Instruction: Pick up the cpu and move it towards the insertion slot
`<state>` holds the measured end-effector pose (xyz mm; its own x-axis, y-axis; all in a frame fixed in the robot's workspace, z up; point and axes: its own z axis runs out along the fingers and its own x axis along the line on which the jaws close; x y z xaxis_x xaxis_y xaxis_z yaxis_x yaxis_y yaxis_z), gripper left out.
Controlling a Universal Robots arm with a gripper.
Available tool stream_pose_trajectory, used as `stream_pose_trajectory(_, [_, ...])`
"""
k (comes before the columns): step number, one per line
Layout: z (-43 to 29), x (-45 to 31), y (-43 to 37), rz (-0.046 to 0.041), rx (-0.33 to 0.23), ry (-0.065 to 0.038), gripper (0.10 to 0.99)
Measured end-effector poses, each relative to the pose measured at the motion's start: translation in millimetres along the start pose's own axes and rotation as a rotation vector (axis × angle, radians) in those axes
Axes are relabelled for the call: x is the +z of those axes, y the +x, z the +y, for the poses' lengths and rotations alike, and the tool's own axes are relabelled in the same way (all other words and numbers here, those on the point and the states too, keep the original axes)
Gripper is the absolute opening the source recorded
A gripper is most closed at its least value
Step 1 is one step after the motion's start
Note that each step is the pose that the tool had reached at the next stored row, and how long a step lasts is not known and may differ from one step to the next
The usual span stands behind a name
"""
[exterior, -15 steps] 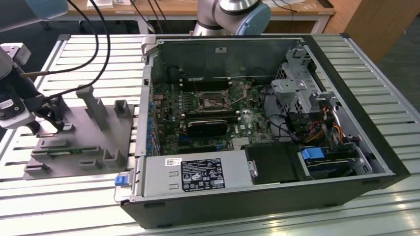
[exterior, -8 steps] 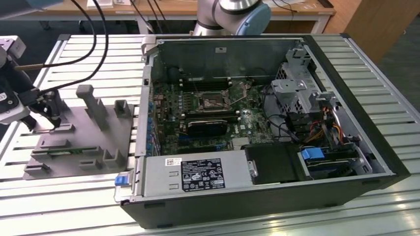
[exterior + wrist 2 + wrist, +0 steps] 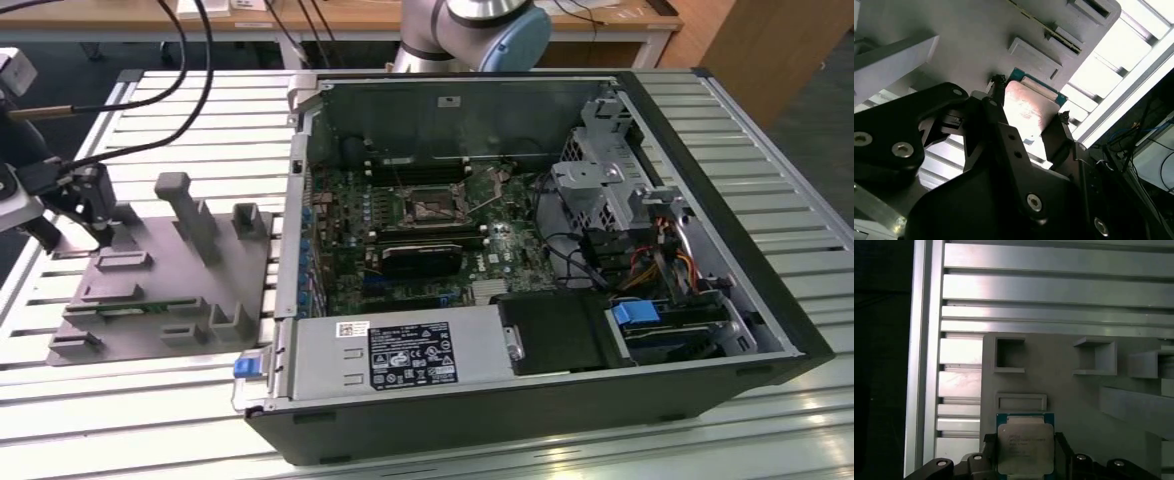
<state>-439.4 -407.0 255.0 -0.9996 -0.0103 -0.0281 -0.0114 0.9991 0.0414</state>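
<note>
The cpu (image 3: 1025, 440) is a small square chip with a pale metal top and a green rim. It sits between my gripper's (image 3: 1025, 452) two dark fingers, which press on its opposite edges. In the second wrist view the cpu (image 3: 1026, 107) shows the same way, with a fingertip (image 3: 997, 95) at each side, just over the grey tray (image 3: 979, 35). In the exterior view my gripper (image 3: 74, 236) stands over the tray's (image 3: 174, 285) far corner, at the exterior view's left. The insertion slot (image 3: 430, 207) lies inside the open computer case, well to the right.
The tray carries upright posts (image 3: 178, 200) and a thin green memory stick (image 3: 120, 310). The case wall (image 3: 296, 200) rises between tray and motherboard. A black heatsink block (image 3: 416, 258) sits beside the slot. Cables (image 3: 160, 90) hang over the slatted table.
</note>
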Motion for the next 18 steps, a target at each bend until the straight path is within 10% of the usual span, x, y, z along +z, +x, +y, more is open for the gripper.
stream_pose_trajectory(18, [2.1,-51.2,-1.5,-0.0001,0.0,0.0,0.541])
